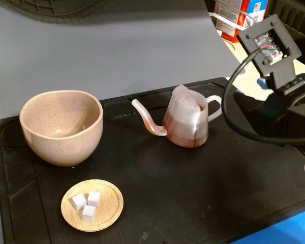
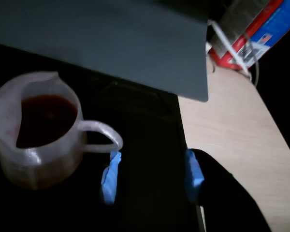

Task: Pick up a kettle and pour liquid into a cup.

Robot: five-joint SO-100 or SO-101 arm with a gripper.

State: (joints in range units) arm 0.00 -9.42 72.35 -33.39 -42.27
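Note:
The translucent pinkish kettle stands upright on the black mat, its thin spout pointing left toward the cup, a large beige-pink speckled bowl that looks empty. Reddish liquid fills the kettle. In the wrist view the kettle is at the left with its whitish loop handle toward my gripper. The gripper is open and empty. Its blue-taped left fingertip sits just below the handle, and I cannot tell whether it touches. The arm is right of the kettle.
A small wooden dish with three white cubes lies in front of the cup. A grey backdrop board stands behind the mat. A red, white and blue box lies on the wooden tabletop at the right.

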